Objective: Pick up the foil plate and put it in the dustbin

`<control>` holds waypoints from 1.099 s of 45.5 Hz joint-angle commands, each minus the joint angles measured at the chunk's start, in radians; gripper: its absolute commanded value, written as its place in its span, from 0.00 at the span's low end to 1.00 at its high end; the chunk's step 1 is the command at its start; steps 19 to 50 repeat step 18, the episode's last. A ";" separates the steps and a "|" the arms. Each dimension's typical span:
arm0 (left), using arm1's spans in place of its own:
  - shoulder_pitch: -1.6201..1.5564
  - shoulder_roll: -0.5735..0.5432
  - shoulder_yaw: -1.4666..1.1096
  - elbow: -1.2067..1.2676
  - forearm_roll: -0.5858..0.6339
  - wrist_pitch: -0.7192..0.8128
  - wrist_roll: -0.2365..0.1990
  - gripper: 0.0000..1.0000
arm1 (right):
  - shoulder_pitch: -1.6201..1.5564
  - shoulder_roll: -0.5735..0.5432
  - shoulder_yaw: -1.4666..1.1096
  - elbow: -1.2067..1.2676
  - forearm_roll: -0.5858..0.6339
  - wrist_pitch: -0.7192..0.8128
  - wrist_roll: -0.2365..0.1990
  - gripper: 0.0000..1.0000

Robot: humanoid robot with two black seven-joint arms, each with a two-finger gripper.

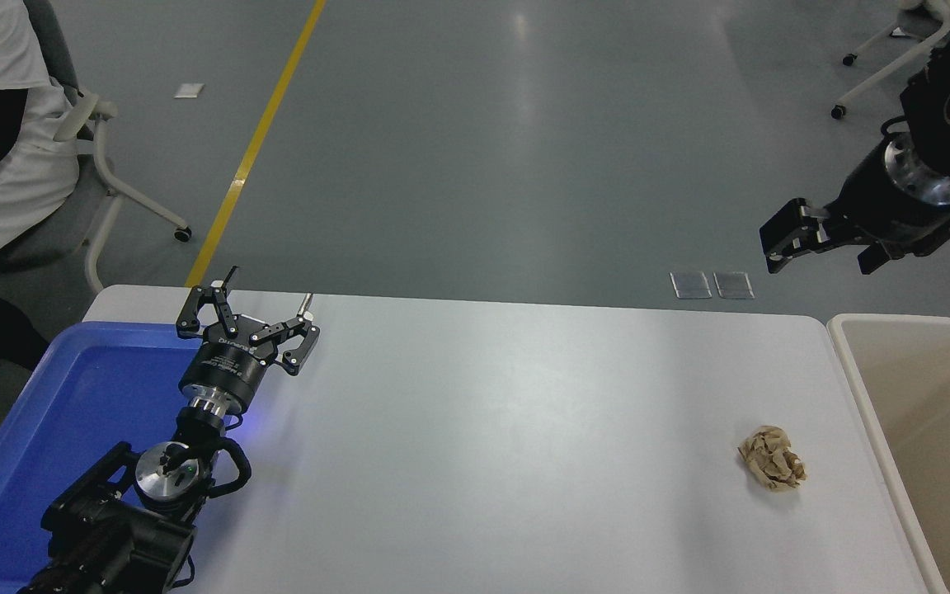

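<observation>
The foil plate does not show anywhere in the head view. The dustbin (853, 363), beige with a white rounded rim, stands against the table's right edge and is cut off by the picture. My right gripper (823, 257) hangs in the air beyond the table's far right corner, above and behind the bin's far rim. Its jaws stand apart and hold nothing. My left gripper (269, 285) is parked at the lower left, open and empty, over the far edge of the blue tray.
A crumpled brown paper ball (772, 458) lies on the white table (508, 429) near the bin. A blue plastic tray (71, 396) sits at the table's left end. A person in white sits on a chair at the top left.
</observation>
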 commanded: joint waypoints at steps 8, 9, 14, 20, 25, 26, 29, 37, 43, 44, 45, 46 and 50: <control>0.000 0.000 0.000 0.000 0.000 0.000 0.000 0.99 | 0.004 -0.058 0.005 0.108 0.022 0.013 0.000 1.00; 0.000 0.000 0.000 0.000 0.000 0.000 0.000 0.99 | 0.005 -0.061 0.006 0.110 0.024 0.013 0.000 1.00; 0.000 0.000 0.000 0.000 0.000 0.000 0.000 0.99 | 0.005 -0.074 0.006 0.110 0.029 0.013 0.000 1.00; 0.000 0.000 0.000 0.000 0.000 0.000 0.000 0.99 | 0.005 -0.078 0.008 0.110 0.029 0.013 -0.002 1.00; 0.000 0.000 0.000 0.000 0.000 0.000 0.000 0.99 | 0.005 -0.078 0.008 0.110 0.029 0.013 -0.002 1.00; 0.000 0.000 0.000 0.000 0.000 0.000 0.000 0.99 | 0.005 -0.078 0.008 0.110 0.029 0.013 -0.002 1.00; 0.000 0.000 0.000 0.000 0.000 0.000 0.000 0.99 | 0.005 -0.078 0.008 0.110 0.029 0.013 -0.002 1.00; 0.000 0.000 0.000 0.000 0.000 0.000 0.000 0.99 | 0.005 -0.078 0.008 0.110 0.029 0.013 -0.002 1.00; 0.000 0.000 0.000 0.000 0.000 0.000 0.000 0.99 | 0.005 -0.078 0.008 0.110 0.029 0.013 -0.002 1.00; 0.000 0.000 0.000 0.000 0.000 0.000 0.000 0.99 | 0.005 -0.078 0.008 0.110 0.029 0.013 -0.002 1.00; 0.000 0.000 0.000 0.000 0.000 0.000 0.000 0.99 | 0.005 -0.078 0.008 0.110 0.029 0.013 -0.002 1.00; 0.000 0.000 0.000 0.000 0.000 0.000 0.000 0.99 | 0.005 -0.078 0.008 0.110 0.029 0.013 -0.002 1.00; 0.000 0.000 0.000 0.000 0.000 0.000 0.000 0.99 | 0.005 -0.078 0.008 0.110 0.029 0.013 -0.002 1.00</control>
